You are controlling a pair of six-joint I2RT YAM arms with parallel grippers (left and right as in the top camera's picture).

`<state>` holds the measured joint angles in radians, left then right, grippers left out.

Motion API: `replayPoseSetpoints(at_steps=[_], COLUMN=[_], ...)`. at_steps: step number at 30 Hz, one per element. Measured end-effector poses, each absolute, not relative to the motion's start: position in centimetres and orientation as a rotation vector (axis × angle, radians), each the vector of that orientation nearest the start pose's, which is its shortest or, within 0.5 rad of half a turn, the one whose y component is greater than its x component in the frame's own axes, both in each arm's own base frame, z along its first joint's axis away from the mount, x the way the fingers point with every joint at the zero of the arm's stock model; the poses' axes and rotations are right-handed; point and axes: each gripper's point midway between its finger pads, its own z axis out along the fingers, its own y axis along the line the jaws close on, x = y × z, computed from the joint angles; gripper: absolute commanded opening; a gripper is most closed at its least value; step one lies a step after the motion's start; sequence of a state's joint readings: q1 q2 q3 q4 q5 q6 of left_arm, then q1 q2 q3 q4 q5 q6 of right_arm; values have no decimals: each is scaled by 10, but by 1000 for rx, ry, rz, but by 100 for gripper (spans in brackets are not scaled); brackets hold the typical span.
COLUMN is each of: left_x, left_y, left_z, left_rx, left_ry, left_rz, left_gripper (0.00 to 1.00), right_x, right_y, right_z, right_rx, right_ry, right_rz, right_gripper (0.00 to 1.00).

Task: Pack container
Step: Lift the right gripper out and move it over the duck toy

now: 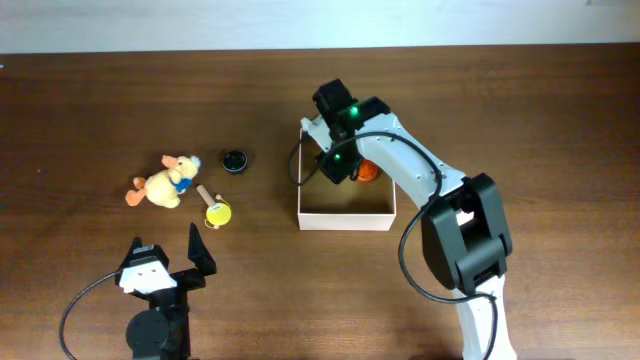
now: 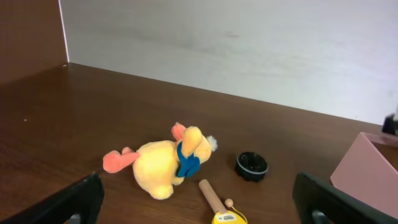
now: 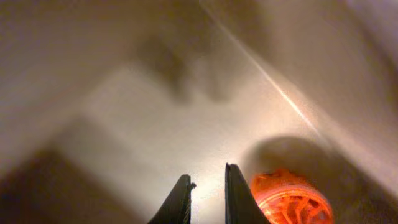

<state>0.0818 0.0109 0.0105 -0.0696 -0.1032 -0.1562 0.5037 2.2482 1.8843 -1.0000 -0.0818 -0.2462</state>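
The container (image 1: 345, 220), a square shallow box with white walls and a tan inside, stands at the table's middle. Its pink-looking corner shows in the left wrist view (image 2: 367, 168). My right gripper (image 1: 340, 165) reaches down into the box. In the right wrist view its jaws (image 3: 208, 182) are almost together, with nothing between them. An orange wheel-like toy (image 3: 289, 199) lies on the box floor just right of them, and also shows in the overhead view (image 1: 367, 172). My left gripper (image 1: 170, 252) is open and empty near the front left edge.
A yellow plush duck (image 1: 160, 185) (image 2: 165, 165), a yellow toy with a wooden handle (image 1: 215, 210) (image 2: 221, 208) and a small black ring (image 1: 234, 160) (image 2: 252, 165) lie on the table left of the box, ahead of my left gripper (image 2: 196, 185).
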Motion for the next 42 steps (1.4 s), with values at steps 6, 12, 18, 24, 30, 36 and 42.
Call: replayPoseSetpoints(at_steps=[6,12,18,24,30,36,42], left_x=[243,243,243,243,243,243,243], left_y=[38,38,38,38,38,38,38], left_z=[159,159,159,159,159,159,159], left_rx=[-273,-273,-273,-273,-273,-273,-273], left_ry=[1618,1618,1618,1618,1618,1618,1618], left_rz=[28,28,28,28,28,28,28], left_gripper=[99,99,99,99,99,99,99], right_x=[421,442,481,486,461,440,424], right_y=[278,274,204,59,-3,-20,-18], right_z=[105,185,223,210,201,201,253], right_rx=[-1127,-1012,-672,-151,51,113,113], right_ry=[2647,2546,2567,2786,2915,2987,2867], right_rz=[232,196,64,-88,-134,-124,-93], right_gripper=[9,9,14,50,50,57,62])
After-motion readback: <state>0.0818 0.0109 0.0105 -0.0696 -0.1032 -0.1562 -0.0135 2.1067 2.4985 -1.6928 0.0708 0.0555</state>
